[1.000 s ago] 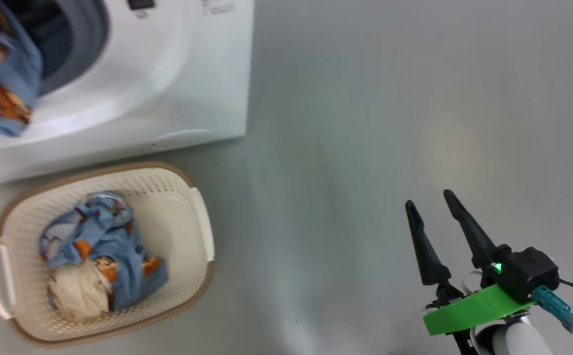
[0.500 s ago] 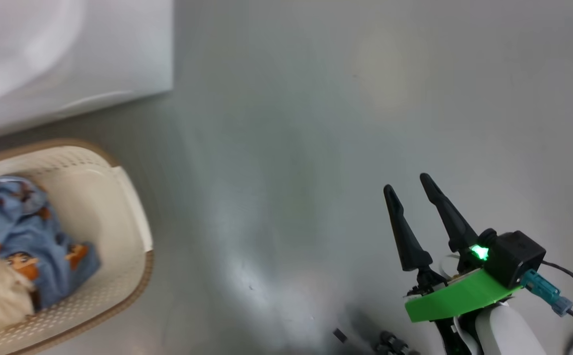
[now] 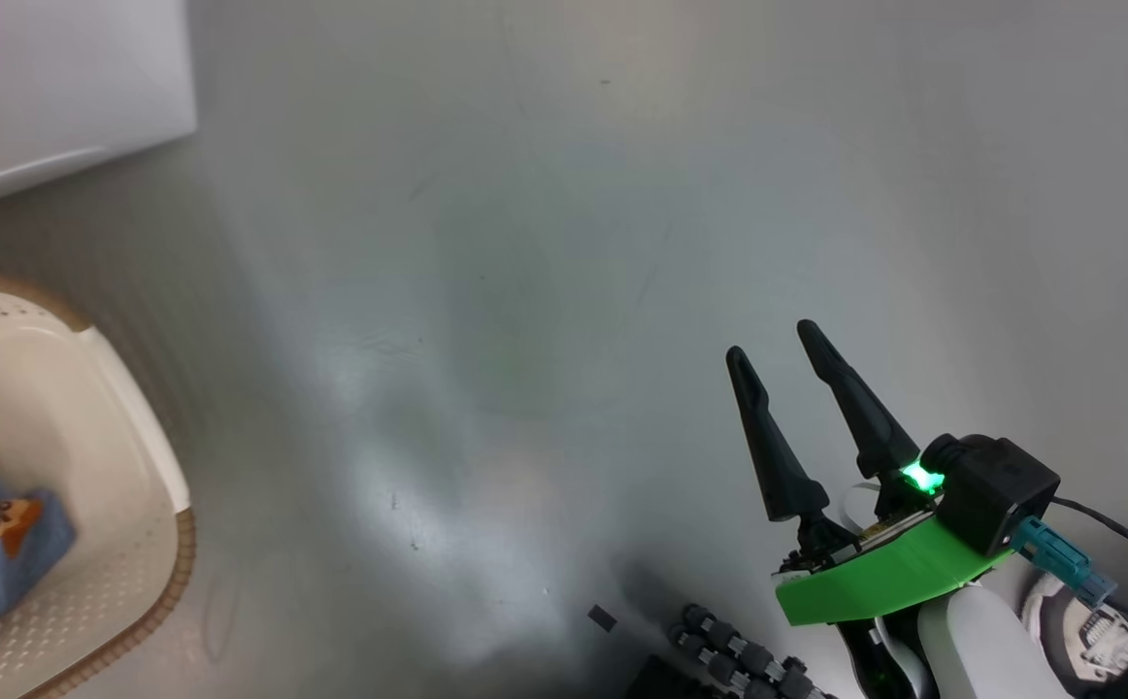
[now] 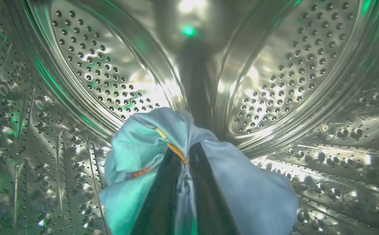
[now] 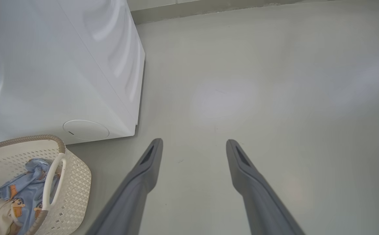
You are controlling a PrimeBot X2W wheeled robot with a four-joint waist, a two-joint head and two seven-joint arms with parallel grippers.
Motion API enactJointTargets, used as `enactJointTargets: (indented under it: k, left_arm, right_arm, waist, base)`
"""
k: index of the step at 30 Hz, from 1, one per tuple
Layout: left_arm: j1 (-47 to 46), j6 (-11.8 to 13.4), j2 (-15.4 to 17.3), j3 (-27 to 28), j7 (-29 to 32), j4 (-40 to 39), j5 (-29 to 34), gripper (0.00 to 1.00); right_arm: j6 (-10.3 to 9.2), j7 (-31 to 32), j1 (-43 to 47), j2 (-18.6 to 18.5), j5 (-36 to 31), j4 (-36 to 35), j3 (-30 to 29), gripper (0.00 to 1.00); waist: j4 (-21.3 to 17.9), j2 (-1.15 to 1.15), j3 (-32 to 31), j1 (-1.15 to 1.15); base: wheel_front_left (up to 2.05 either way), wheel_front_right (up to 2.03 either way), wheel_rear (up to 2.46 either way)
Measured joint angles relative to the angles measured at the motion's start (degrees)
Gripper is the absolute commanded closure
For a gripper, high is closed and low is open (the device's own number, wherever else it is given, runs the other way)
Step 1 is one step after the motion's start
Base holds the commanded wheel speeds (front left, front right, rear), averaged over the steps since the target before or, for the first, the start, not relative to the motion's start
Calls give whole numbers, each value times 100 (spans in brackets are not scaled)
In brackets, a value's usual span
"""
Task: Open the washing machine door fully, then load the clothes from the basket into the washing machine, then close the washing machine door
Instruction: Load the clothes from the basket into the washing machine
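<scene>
While the left gripper (image 4: 184, 153) sits deep inside the steel drum (image 4: 307, 65) of the washing machine (image 5: 62, 65), its fingers are pinched tight on a light-blue garment (image 4: 134, 150), which bunches up around them. The right gripper (image 3: 772, 342) hovers over bare floor (image 3: 525, 243), well apart from the machine, its fingers spread wide and holding nothing. The basket (image 5: 75, 182) stands on the floor just before the machine's front, with more clothes (image 5: 23, 195), blue and cream, lying inside it.
</scene>
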Motion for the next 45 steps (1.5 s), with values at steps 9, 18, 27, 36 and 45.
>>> enactJointTargets:
  k: [9, 18, 27, 36, 45]
  left_arm:
    - [-527, 52, 59, -137, -112, 432, 148, 100]
    - [-573, -8, 16, -305, -135, 776, 194, 0]
    - [-103, -26, -112, -271, -141, 520, 151, 0]
    - [1170, -57, -610, -178, -141, 148, -111, 0]
    - [2838, -57, -1249, -27, -141, -770, -138, 0]
  right_arm:
    - [0, 0, -55, 4, 0, -21, -4, 0]
    - [0, -1, -90, 8, 0, 14, -79, 0]
    - [0, -1, -171, 7, -62, 45, -240, 0]
    - [0, -18, -187, 3, -380, 65, -481, 0]
    - [0, -25, -59, -2, -660, 167, -671, 0]
  waist:
    - [-119, 0, 184, 0]
    - [-22, 0, 150, 0]
    - [203, 0, -57, 0]
    - [540, 0, -448, 0]
    - [962, 0, -1030, 0]
  base:
    - [0, 0, 0]
    - [0, 0, 0]
    - [0, 0, 0]
    - [0, 0, 0]
    - [0, 0, 0]
